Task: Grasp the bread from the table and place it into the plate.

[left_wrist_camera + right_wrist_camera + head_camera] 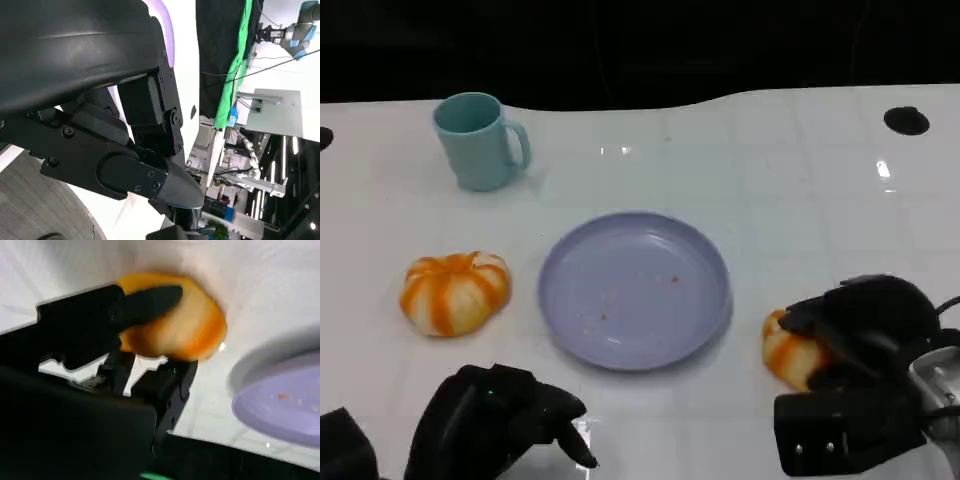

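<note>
The bread roll [786,352] sits on the white table [790,190], just right of the purple plate [635,290]. The right hand [855,330] is wrapped around it, with black fingers [150,302] lying over its top, so the hand looks to be still closing on it. It may not have left the table yet. To do this step well, the hand should squeeze softly so the roll is not squashed, lift it straight up, carry it over the plate rim and let go near the middle. The left hand [505,420] is held above the table with curled fingers, holding nothing. Another striped roll [455,292] and a teal mug [480,140] stay out of the way.
</note>
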Tool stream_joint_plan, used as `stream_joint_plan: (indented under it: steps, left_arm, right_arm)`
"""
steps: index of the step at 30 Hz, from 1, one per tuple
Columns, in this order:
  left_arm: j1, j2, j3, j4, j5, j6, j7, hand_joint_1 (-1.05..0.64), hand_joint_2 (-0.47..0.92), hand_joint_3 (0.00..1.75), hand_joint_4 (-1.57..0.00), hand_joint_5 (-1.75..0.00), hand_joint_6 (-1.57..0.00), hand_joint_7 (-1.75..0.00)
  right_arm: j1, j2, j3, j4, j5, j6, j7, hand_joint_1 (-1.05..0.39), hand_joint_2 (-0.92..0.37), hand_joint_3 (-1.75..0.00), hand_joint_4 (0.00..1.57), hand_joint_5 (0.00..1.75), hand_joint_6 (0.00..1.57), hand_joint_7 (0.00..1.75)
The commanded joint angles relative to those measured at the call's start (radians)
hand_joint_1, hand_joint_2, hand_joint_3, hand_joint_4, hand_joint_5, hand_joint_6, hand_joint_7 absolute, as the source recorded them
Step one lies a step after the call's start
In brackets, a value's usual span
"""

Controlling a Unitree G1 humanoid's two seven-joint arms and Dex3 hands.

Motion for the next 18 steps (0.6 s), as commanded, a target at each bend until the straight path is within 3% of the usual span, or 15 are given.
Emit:
stream_joint_plan:
  steps: [1,3,7,11,15,18]
  left_arm:
    - [0.011,0.010,-0.002,-0.013,0.010,0.001,0.019,-0.95,0.87,0.00,-1.30,-0.81,-1.56,0.00]
    - [0.012,0.009,-0.003,-0.014,0.010,0.003,0.019,-0.95,0.87,0.00,-1.30,-0.81,-1.56,0.00]
    - [0.013,0.008,-0.005,-0.016,0.011,0.001,0.022,-0.95,0.87,0.00,-1.30,-0.80,-1.56,0.00]
    - [0.014,0.008,-0.006,-0.018,0.013,0.001,0.027,-0.95,0.87,0.00,-1.31,-0.80,-1.56,0.00]
    - [0.011,0.009,-0.006,-0.010,0.009,-0.003,0.023,-0.94,0.87,0.00,-1.31,-0.79,-1.56,0.00]
    - [0.013,0.011,-0.006,-0.004,0.015,-0.010,0.024,-0.94,0.88,0.00,-1.31,-0.79,-1.55,0.00]
  right_arm:
    - [-0.054,-0.024,0.030,0.134,-0.036,-0.040,-0.123,-0.22,-0.92,-0.10,0.88,1.49,1.19,0.24]
    - [-0.069,-0.021,0.035,0.172,-0.033,-0.055,-0.168,-0.23,-0.92,-0.11,0.87,1.57,1.19,0.32]
    - [-0.091,-0.009,0.030,0.228,-0.011,-0.083,-0.253,-0.24,-0.92,-0.16,0.84,1.72,0.93,0.97]
    - [-0.109,-0.002,0.024,0.277,0.022,-0.133,-0.339,-0.23,-0.86,-0.22,0.89,1.75,0.81,1.34]
    - [-0.112,0.000,0.019,0.283,0.042,-0.158,-0.380,-0.21,-0.83,-0.28,0.91,1.75,0.78,1.44]
    - [-0.106,0.005,0.007,0.277,0.066,-0.190,-0.422,-0.19,-0.60,-0.67,0.92,1.75,0.79,1.45]
